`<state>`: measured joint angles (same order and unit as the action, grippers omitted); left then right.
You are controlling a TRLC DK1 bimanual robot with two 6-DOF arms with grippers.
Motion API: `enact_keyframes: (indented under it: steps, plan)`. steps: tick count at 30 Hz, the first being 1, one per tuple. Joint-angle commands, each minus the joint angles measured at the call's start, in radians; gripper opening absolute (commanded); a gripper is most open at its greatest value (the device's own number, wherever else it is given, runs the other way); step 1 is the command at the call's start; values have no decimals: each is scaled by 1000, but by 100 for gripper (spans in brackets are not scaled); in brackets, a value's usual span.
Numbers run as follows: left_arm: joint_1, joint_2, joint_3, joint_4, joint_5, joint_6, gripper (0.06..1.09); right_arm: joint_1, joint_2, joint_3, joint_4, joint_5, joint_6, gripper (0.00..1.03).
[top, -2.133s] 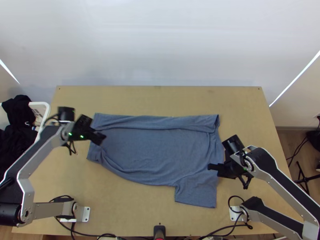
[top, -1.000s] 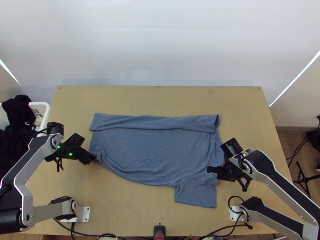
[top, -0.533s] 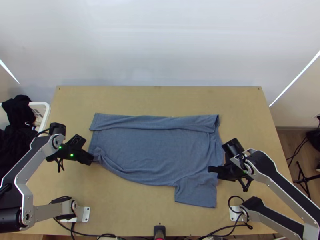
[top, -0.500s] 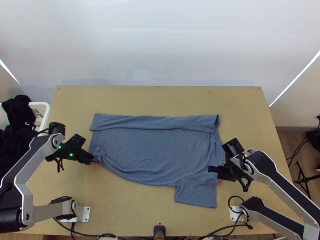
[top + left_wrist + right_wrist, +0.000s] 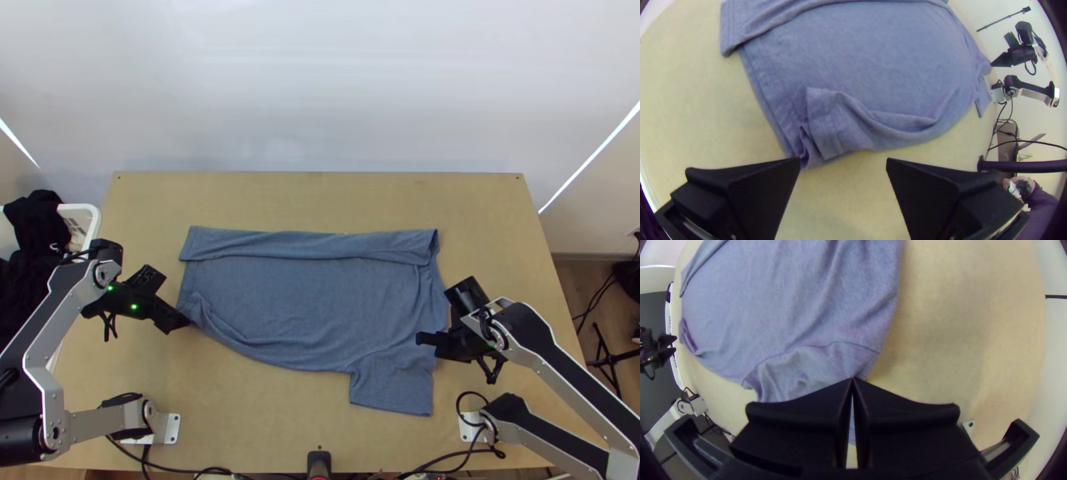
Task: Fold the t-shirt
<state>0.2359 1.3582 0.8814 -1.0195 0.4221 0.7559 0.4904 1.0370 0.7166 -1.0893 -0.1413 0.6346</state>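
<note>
The blue t-shirt (image 5: 312, 304) lies spread on the table, its far edge turned over in a long strip and one sleeve (image 5: 392, 384) pointing towards the near edge. My left gripper (image 5: 182, 326) stands at the shirt's near left corner. In the left wrist view, a small doubled, wrinkled flap (image 5: 831, 129) lies at that corner; my left gripper (image 5: 843, 163) is open, one fingertip against the cloth and bare table between the fingers. My right gripper (image 5: 422, 338) is over the shirt's right side near the sleeve; its fingertips meet in the right wrist view (image 5: 852, 380), with no pinched cloth visible.
A white basket (image 5: 94, 224) with dark clothes (image 5: 36, 280) stands at the table's left. Cables (image 5: 192, 470) run along the near edge, where a small black device (image 5: 318, 462) sits. Bare wood (image 5: 320, 200) lies beyond the shirt.
My left gripper has come from over the shirt's left side to its near left corner, lately shifting slightly further left at the wrist. The right arm has hardly moved.
</note>
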Motion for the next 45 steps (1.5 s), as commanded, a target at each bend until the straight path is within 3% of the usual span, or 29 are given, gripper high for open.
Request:
enact_keyframes:
  steps: [1,28,30,34,35,43,44,45]
  plan:
    - [-1,32,19,-103,-2,17,104,0,-8,-5,0,0,0,3]
    - [-90,159,13,96,-5,-86,102,-6,-9,-5,0,0,2,3]
    - [-90,159,10,102,-5,-86,92,-6,-8,-6,0,0,0,3]
    - [-79,157,5,107,-5,-84,61,-6,-6,-13,0,0,2,3]
    - [-78,157,4,110,-6,-82,57,-7,-6,-14,0,0,2,3]
    - [-56,156,4,107,-13,-72,57,-7,-5,-20,0,0,0,3]
    - [-55,156,2,107,-13,-69,53,-6,-5,-20,0,0,0,3]
    - [-53,154,2,108,-13,-63,39,-6,-5,-20,0,0,2,3]
